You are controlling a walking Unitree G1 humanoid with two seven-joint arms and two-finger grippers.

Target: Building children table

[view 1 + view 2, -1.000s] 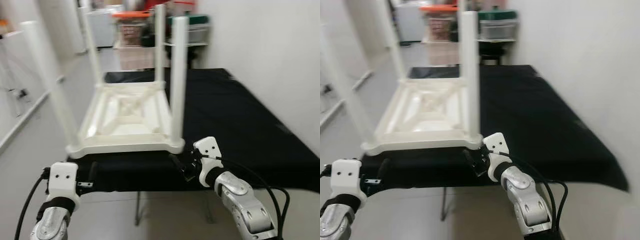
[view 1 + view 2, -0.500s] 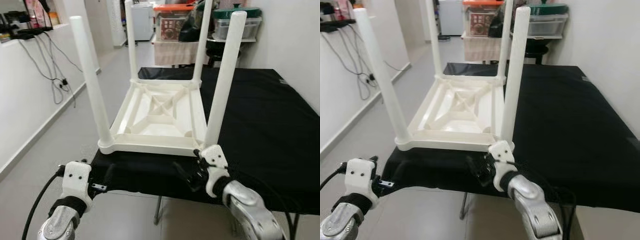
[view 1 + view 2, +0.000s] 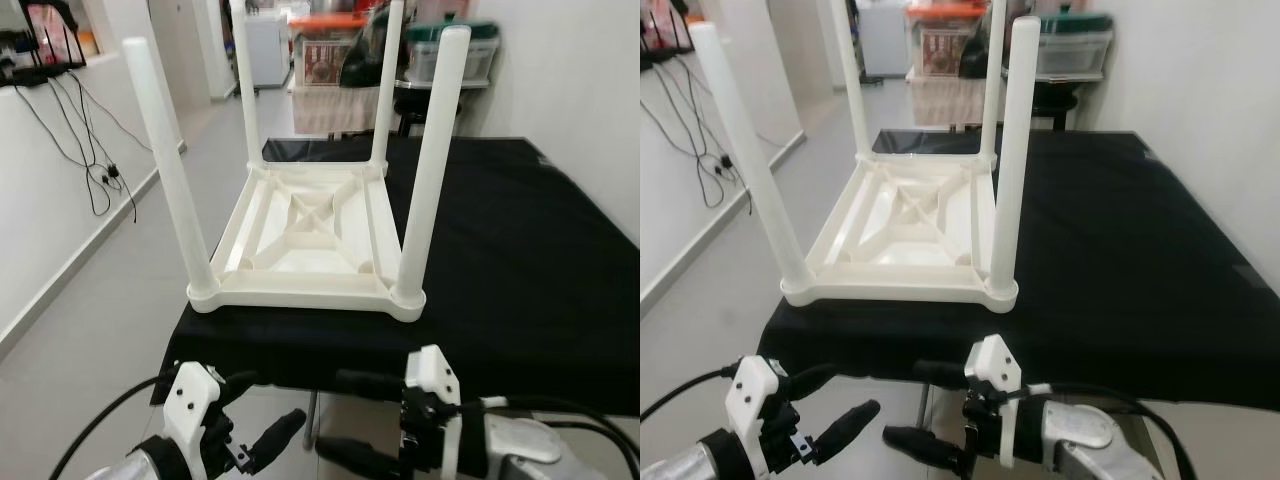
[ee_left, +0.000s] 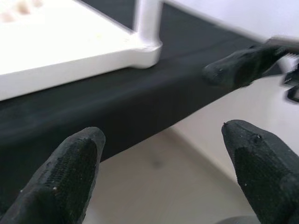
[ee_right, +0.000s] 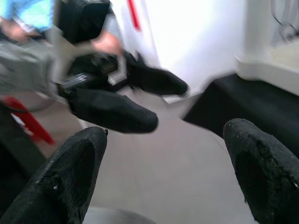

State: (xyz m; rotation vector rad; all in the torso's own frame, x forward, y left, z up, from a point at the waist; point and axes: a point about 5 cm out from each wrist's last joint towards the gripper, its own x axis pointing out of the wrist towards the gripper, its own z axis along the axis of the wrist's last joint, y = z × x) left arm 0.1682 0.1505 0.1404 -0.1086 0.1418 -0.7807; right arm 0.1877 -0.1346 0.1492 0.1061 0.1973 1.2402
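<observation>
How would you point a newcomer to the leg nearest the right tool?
A black-covered table fills the view, with a white children's table lying upside down at its near left corner, four legs up. The leg stands on the near corner toward the wall, just beyond the right tool; it looks the thickest.

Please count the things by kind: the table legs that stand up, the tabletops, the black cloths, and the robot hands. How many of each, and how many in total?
White legs standing up: 4
White upturned tabletop: 1
Black cloth over the work table: 1
Robot hands, both open, below the cloth's near edge: 2, left hand, right hand
Total: 8
</observation>
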